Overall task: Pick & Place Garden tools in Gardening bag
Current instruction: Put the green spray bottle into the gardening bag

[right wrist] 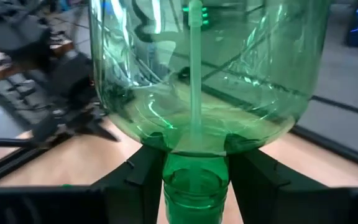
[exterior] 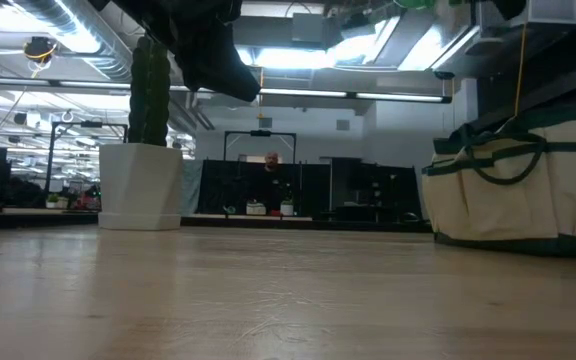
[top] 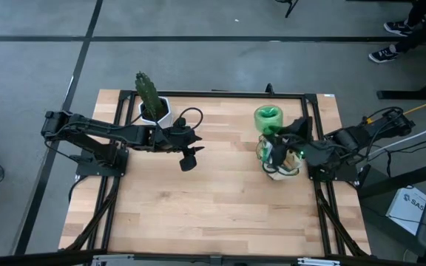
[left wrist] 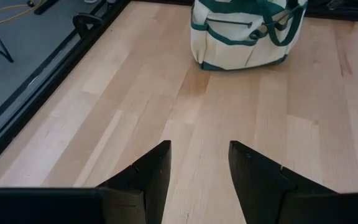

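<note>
overhead plus table-level views; both share bag [top: 281, 164] [exterior: 523, 185].

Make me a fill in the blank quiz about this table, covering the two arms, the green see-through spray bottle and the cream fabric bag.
1. The right gripper is shut on the neck of the green translucent ____.
2. The left gripper hangs over bare wood with its fingers ____.
3. In the high view, the cream fabric bag with dark green trim sits on the table's ____ side.
4. The tall green cactus stands in a ____ pot.

Missing words: spray bottle; open; right; white
</note>
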Controlling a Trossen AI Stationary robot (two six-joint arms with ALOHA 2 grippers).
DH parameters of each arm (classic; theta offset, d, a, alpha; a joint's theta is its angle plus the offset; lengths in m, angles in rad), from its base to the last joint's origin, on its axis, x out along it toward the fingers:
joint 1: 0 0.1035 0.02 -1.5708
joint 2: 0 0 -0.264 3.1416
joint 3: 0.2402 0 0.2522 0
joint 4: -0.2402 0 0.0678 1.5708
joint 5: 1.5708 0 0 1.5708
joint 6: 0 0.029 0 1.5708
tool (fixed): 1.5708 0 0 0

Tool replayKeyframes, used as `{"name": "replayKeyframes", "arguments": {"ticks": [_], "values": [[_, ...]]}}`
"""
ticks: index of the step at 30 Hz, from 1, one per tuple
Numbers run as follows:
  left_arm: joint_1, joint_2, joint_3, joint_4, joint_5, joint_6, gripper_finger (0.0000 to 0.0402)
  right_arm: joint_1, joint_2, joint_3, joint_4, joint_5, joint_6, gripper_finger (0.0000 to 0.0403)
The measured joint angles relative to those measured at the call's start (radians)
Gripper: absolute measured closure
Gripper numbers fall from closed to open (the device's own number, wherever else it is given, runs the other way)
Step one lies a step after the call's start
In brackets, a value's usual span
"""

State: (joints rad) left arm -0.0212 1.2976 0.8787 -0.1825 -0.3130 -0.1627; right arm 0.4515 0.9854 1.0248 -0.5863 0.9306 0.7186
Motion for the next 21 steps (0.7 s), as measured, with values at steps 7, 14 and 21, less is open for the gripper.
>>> {"name": "replayKeyframes", "arguments": {"ticks": [7,14,21], "values": [[0.000,0.000,0.000,0.000,0.000,0.000,0.0245,-0.005,-0.012,0.000,-0.223,0.072,0.181,0.0252],[0.000,0.000,0.000,0.000,0.000,0.000,0.0245,-0.020,-0.011,-0.005,-0.495,0.045,0.446,0.0252],[0.000,0.000,0.000,0.000,0.000,0.000,0.0245,-0.020,-0.010,-0.059,-0.538,0.026,0.478,0.0252]]}}
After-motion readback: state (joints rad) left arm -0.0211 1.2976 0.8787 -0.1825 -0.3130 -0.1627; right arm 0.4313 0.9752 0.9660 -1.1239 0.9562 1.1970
